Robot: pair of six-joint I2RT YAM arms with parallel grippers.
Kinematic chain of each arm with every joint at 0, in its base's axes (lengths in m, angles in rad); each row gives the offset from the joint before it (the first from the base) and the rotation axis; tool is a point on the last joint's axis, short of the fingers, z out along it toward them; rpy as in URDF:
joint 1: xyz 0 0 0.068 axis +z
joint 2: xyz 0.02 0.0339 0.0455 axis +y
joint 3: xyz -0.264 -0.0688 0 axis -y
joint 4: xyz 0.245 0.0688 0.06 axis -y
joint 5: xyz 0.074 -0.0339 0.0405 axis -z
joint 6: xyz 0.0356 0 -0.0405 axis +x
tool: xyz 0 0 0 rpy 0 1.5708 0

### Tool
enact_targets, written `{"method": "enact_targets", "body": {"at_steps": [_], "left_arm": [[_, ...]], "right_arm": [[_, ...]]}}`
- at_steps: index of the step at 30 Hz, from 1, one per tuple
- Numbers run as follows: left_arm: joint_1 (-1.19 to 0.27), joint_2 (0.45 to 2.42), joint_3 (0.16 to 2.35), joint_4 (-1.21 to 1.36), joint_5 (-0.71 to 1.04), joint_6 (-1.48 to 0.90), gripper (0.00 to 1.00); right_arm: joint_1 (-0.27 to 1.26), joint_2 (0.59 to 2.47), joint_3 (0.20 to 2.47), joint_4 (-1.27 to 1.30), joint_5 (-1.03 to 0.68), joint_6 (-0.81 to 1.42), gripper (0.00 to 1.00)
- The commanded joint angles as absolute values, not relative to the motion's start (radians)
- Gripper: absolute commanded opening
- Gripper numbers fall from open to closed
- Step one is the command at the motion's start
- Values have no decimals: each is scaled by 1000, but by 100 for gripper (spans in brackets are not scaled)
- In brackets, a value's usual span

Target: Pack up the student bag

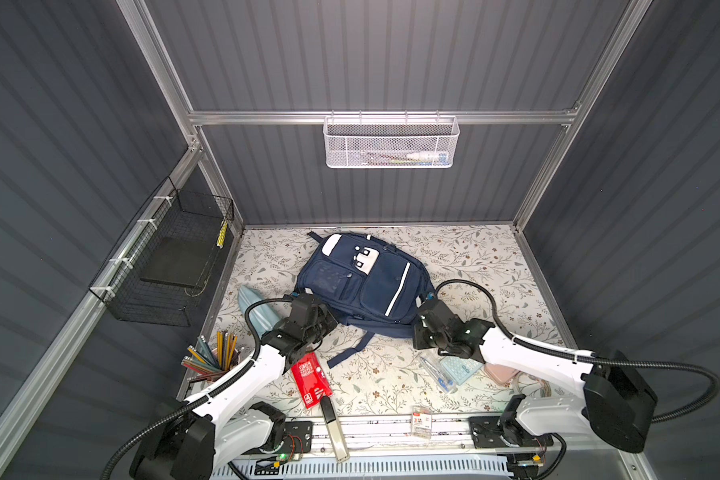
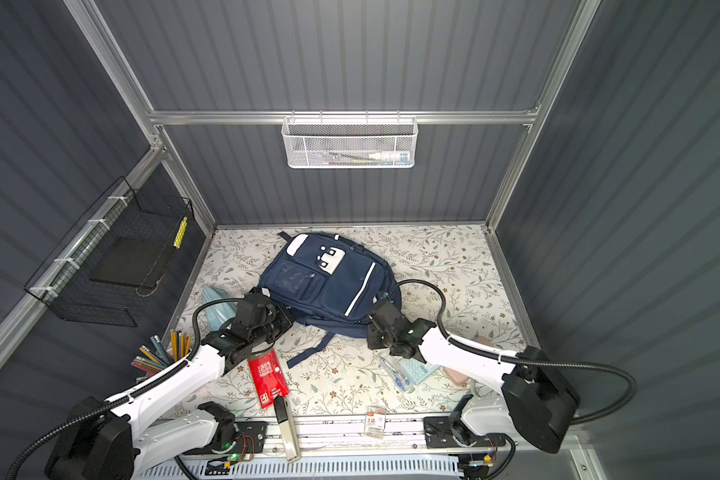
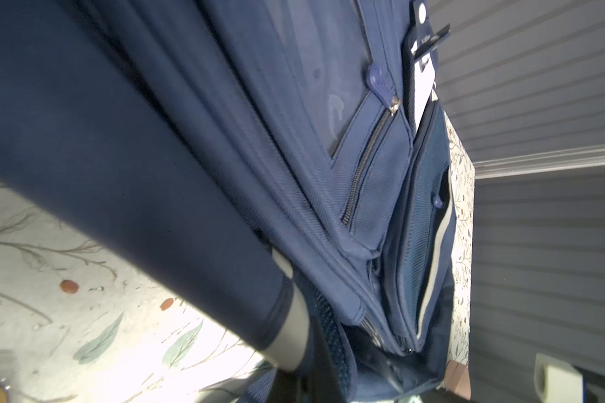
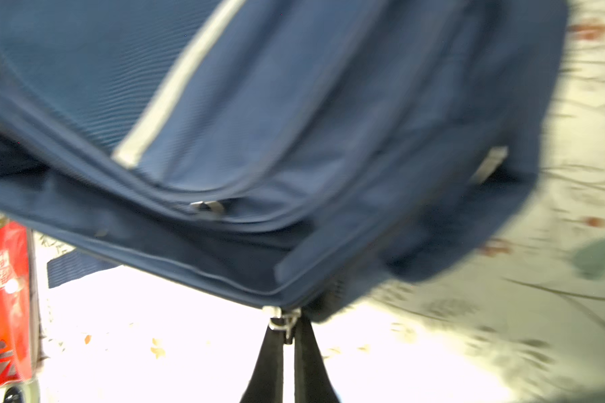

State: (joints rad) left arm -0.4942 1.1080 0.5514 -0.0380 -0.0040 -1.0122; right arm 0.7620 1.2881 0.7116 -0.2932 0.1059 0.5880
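Observation:
The navy-blue student bag (image 1: 366, 282) (image 2: 329, 282) lies front up on the floral table, with its white stripe and dotted white patch showing in both top views. My left gripper (image 1: 327, 326) (image 2: 285, 322) is at its near left corner. The left wrist view is filled with bag fabric (image 3: 329, 174), and the fingers are mostly hidden in a fold by the mesh back panel. My right gripper (image 1: 417, 329) (image 4: 287, 335) is at the bag's near right edge. It is shut on a metal zipper pull (image 4: 283, 322) at the end of the seam.
Near the front lie a red packet (image 1: 310, 380), a cup of pencils (image 1: 215, 357), a light-blue pouch (image 1: 256, 311), a clear pen case (image 1: 437, 372), a pink case (image 1: 501, 372) and a small card packet (image 1: 421, 422). A white mesh basket (image 1: 391, 143) hangs on the back wall and a black wire basket (image 1: 171, 257) on the left wall.

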Motion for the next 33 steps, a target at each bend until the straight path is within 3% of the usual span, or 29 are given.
{"method": "enact_targets", "body": {"at_steps": [1, 5, 6, 7, 9, 11, 12, 18, 21, 27, 28, 29, 31, 33], "left_arm": [[-457, 1159, 597, 45, -64, -955, 0], [-457, 1313, 665, 126, 16, -916, 1], [-457, 1338, 679, 138, 16, -914, 7], [-456, 1352, 693, 140, 10, -906, 21], [-451, 1364, 723, 121, -10, -882, 62], [-438, 1342, 730, 96, -19, -873, 80], [-432, 1318, 727, 71, -25, -872, 82], [-431, 1172, 647, -171, 24, -915, 84], [-444, 1090, 511, -72, 100, -1052, 84], [-493, 1100, 439, -2, 71, -1173, 82], [-497, 1108, 431, 12, 69, -1182, 89], [-497, 1127, 424, 37, 78, -1190, 87], [-497, 1173, 426, 91, 98, -1183, 63], [-497, 1199, 452, 88, 89, -1154, 21]], "right_arm": [[729, 1248, 689, -443, 106, 494, 0], [830, 1292, 751, -447, 88, 483, 0], [862, 1315, 777, -447, 90, 491, 0], [889, 1338, 800, -435, 90, 499, 0], [941, 1392, 848, -378, 60, 515, 0], [967, 1459, 906, -314, 22, 533, 0], [977, 1501, 942, -286, -5, 539, 0], [1056, 1714, 1191, -246, -56, 525, 0], [1065, 1786, 1251, -190, -112, 538, 0], [1078, 1824, 1282, -182, -70, 574, 0], [1078, 1822, 1272, -165, -74, 580, 0], [1080, 1822, 1258, -142, -87, 584, 0], [1088, 1828, 1252, -115, -107, 575, 0], [1101, 1827, 1259, -151, -73, 567, 0]]}}
